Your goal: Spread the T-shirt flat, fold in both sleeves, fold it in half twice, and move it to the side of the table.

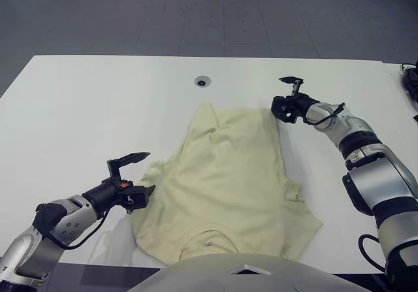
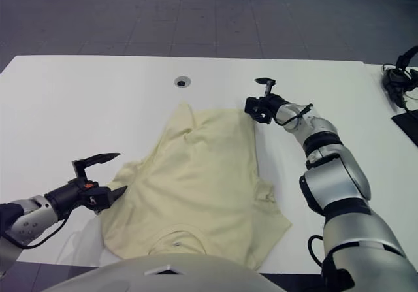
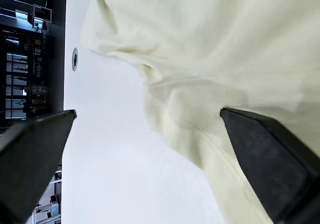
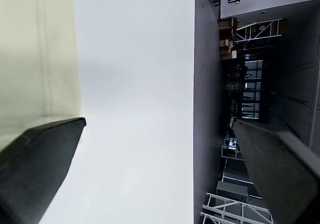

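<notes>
Though beside T-shirt (image 1: 225, 181), jaws wide, empty

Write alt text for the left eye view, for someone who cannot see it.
A pale yellow T-shirt lies rumpled on a white table, collar nearest the robot. The left pincer is open at the shirt's left edge, and the right pincer open at its far right corner. A small round hole marks the table beyond it.

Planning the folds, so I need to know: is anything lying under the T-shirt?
The T-shirt lies rumpled on the white table. Anything else beneath is hidden by the cloth; only its wrinkles show.
</notes>
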You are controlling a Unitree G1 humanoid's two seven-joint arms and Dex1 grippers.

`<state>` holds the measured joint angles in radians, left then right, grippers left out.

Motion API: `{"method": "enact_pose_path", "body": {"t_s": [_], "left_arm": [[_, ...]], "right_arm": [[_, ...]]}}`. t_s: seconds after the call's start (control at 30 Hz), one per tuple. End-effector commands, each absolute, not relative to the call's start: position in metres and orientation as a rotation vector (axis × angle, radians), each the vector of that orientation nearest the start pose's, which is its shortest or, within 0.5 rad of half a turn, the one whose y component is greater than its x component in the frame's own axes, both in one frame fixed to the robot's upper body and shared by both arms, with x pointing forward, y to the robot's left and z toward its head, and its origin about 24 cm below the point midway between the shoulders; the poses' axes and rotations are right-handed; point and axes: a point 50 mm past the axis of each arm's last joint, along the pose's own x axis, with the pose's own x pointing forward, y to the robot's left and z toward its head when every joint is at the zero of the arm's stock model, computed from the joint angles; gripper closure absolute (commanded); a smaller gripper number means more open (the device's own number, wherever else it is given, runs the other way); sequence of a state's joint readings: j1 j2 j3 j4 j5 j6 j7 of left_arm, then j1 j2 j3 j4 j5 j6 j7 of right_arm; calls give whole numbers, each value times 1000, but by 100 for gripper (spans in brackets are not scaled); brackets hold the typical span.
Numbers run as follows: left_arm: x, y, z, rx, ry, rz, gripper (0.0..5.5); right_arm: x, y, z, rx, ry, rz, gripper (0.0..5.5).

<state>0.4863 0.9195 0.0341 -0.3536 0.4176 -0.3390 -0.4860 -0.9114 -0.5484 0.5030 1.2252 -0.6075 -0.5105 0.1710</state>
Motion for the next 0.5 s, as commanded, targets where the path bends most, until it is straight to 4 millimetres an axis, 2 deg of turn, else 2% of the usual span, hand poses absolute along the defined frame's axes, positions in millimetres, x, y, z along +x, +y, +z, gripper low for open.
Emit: {"method": "enact_pose_path", "body": {"t_s": [0.03, 0.17, 0.27, 0.37, 0.5], "left_arm": [[124, 251, 39, 1244, 404, -968, 13], [119, 248, 39, 1212, 405, -988, 13], [113, 244, 39, 1183, 412, -1008, 13], [107, 243, 37, 1170, 430, -1022, 13], [108, 242, 39, 1159, 409, -987, 13]], "right_arm": [[372, -213, 79, -1356, 99, 601, 10], [365, -212, 66, -1326, 135, 662, 10], [364, -212, 63, -1319, 138, 663, 10], [367, -210, 75, -1285, 70, 629, 10], [371, -203, 93, -1291, -22, 646, 10]]}}
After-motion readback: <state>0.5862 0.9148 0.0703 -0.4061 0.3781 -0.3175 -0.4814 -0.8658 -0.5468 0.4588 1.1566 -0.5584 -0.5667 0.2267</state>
